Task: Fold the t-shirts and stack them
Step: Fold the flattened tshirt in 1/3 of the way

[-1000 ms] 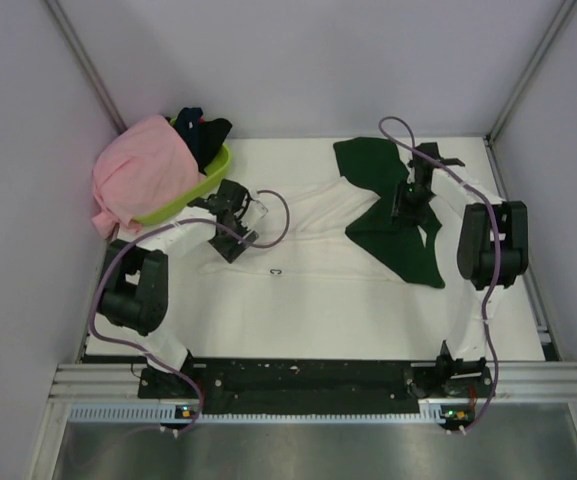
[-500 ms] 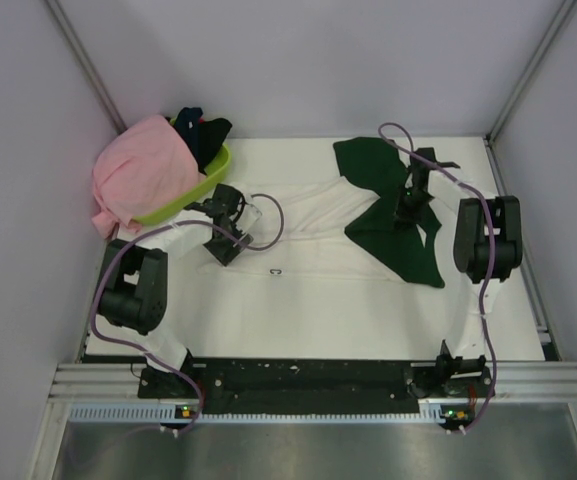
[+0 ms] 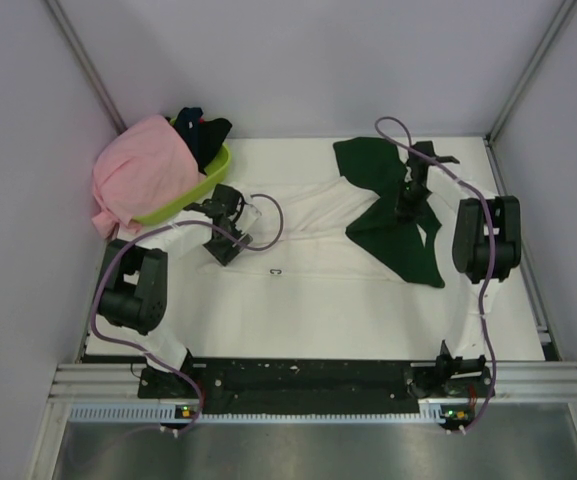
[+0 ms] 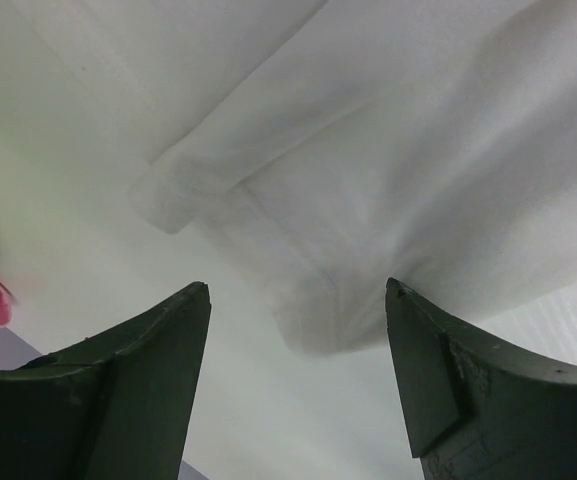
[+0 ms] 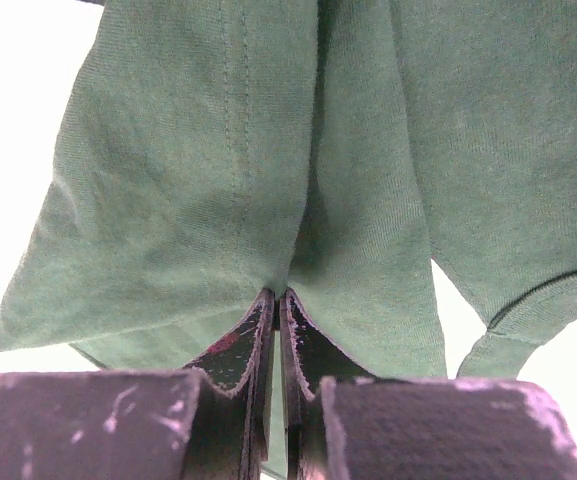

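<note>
The white t-shirt (image 3: 308,270) with dark green sleeves (image 3: 393,235) lies spread on the table, a small black print on it. My right gripper (image 3: 409,207) is shut on a fold of the green sleeve cloth (image 5: 218,180) and pinches it between its fingers. My left gripper (image 3: 226,243) is open just above the white shirt's left edge (image 4: 308,300), with nothing between its fingers (image 4: 148,370). A pink t-shirt (image 3: 138,180) drapes over the lime-green basket, with dark shirts (image 3: 200,130) behind it.
The lime-green basket (image 3: 203,180) stands at the far left of the table. Grey walls close in on both sides and the back. The arms' bases sit on the black rail (image 3: 308,375) at the near edge.
My right gripper has closed on the green sleeve. My left gripper has barely moved.
</note>
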